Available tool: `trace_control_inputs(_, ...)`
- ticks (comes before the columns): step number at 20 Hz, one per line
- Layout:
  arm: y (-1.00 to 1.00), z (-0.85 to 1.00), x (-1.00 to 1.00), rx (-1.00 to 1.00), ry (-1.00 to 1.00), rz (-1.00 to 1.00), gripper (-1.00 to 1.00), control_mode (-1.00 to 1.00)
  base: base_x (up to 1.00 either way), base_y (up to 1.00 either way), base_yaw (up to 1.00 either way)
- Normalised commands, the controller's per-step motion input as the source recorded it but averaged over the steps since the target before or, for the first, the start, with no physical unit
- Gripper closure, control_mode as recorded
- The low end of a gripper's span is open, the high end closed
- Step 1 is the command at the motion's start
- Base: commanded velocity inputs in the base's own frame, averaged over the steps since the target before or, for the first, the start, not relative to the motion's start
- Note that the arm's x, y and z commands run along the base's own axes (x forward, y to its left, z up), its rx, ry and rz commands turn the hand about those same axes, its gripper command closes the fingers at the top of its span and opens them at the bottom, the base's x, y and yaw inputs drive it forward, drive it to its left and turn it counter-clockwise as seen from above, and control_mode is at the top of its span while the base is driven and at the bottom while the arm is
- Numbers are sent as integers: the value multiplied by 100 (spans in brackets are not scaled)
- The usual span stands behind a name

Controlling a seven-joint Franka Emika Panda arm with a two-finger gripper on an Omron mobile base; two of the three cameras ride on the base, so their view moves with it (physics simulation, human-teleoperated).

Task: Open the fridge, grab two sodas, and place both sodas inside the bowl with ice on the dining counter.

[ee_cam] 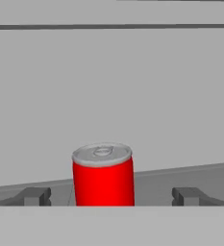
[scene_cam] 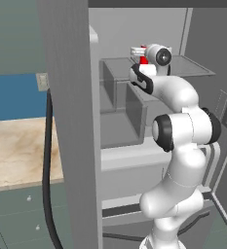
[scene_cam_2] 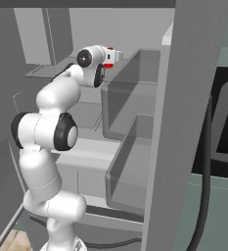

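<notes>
In the left base view we see our white arm (scene_cam: 183,146) nearest, reaching up into the open fridge (scene_cam: 129,97), whose grey door (scene_cam: 68,121) stands ajar before the beige bench (scene_cam: 15,151). A sliver of the red soda can (scene_cam: 143,60) shows beside the hand on an upper shelf.

In the right base view the arm bends toward the same shelf, red peeking past the wrist, with door bins (scene_cam_2: 135,147) just beside it.

In the hand view our fingers (ee_cam: 112,196) stand wide apart, the can upright between them, clear of both tips.
</notes>
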Motion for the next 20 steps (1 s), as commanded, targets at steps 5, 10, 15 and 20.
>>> trace_control_inputs(5, 0, -1, 17, 0, 0, 0, -100, -100, 0, 0, 0)
trace_control_inputs(10, 0, -4, 20, 0, 1, 0, -100, -100, 0, 0, 0)
trace_control_inputs(15, -1, -7, 26, 0, 3, 0, -100, -100, 0, 0, 0)
trace_control_inputs(20, -8, -11, 32, 0, 4, 0, -100, -100, 0, 0, 0)
